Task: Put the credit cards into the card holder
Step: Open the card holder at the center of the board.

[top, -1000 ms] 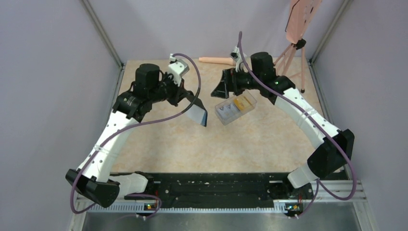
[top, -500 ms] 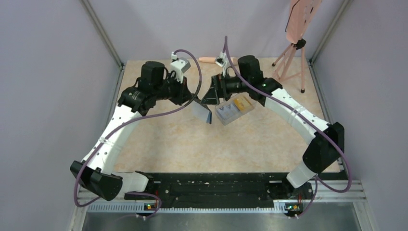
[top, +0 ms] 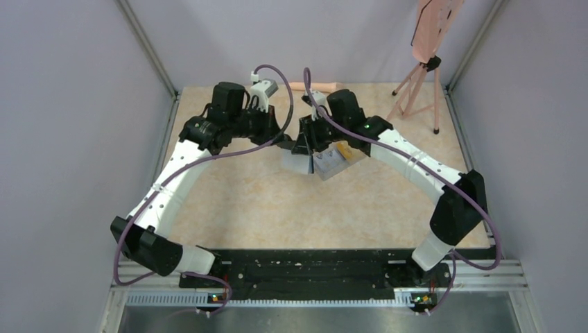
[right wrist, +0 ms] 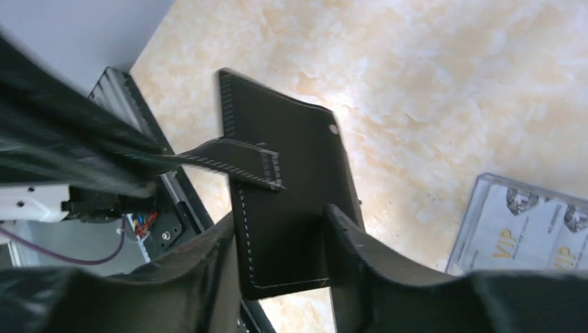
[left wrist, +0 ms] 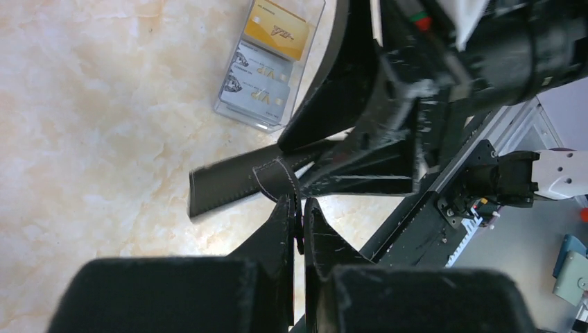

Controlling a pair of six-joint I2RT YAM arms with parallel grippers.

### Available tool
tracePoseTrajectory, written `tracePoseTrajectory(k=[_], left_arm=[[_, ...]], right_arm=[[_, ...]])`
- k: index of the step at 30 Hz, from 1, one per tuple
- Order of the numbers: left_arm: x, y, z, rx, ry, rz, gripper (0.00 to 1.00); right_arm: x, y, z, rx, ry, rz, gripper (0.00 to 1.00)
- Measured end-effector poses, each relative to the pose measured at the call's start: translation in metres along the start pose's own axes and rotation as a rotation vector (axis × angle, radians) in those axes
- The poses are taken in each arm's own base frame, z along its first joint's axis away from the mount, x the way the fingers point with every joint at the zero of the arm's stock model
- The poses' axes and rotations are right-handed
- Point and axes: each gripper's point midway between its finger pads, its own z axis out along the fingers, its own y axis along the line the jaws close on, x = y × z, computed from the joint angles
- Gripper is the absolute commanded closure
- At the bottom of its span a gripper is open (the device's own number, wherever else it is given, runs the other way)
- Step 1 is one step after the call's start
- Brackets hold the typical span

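Note:
The black card holder [top: 295, 162] hangs above the table by its clasp tab [left wrist: 277, 177], and my left gripper [left wrist: 299, 201] is shut on that tab. In the right wrist view the card holder [right wrist: 291, 152] faces the camera, its lower part seen between the parted fingers of my right gripper [right wrist: 281, 215]. The right finger [right wrist: 360, 257] covers the holder's right edge. I see no pinch. The credit cards lie in a clear plastic box [left wrist: 267, 66] on the table: a yellow-orange card [left wrist: 279, 28] and two grey-white cards [left wrist: 256, 87]. That box [top: 336, 158] sits just right of both grippers.
A pink tripod stand [top: 419, 76] rises at the back right. A pale pink rod [top: 305, 86] lies along the back wall. Grey walls close in the table on three sides. My two wrists [top: 298, 132] are almost touching at mid-table.
Both arms swung inward and met at the centre. The left one carried the card holder toward the box. The right gripper came over the holder and its jaws narrowed.

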Motion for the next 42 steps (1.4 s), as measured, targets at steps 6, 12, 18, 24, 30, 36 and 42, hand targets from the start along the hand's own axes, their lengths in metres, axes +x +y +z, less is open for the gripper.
tracePoseTrajectory(k=[6, 12, 18, 24, 30, 36, 42], left_arm=[[-0.002, -0.004, -0.001, 0.013, -0.003, -0.017, 0.90], [-0.006, -0.005, 0.000, 0.016, -0.018, -0.042, 0.33], [-0.016, 0.012, -0.004, -0.040, -0.083, -0.139, 0.02], [0.005, 0.073, -0.023, -0.141, -0.151, -0.394, 0.01], [0.050, 0.079, -0.010, -0.110, -0.053, -0.541, 0.06], [0.088, 0.080, 0.017, -0.068, 0.080, -0.638, 0.11], [0.121, 0.059, 0.047, -0.032, 0.226, -0.642, 0.12]], right_arm=[[0.007, -0.018, 0.008, 0.070, 0.022, -0.002, 1.00], [0.007, -0.017, 0.008, 0.071, 0.024, -0.010, 1.00], [0.002, -0.031, 0.000, 0.072, 0.003, 0.022, 1.00], [0.003, -0.065, -0.030, 0.054, -0.046, 0.151, 1.00], [-0.005, -0.058, -0.048, -0.056, -0.074, 0.182, 1.00], [-0.005, -0.027, -0.056, -0.222, -0.052, 0.165, 1.00], [-0.005, -0.014, -0.060, -0.295, -0.042, 0.170, 1.00]])
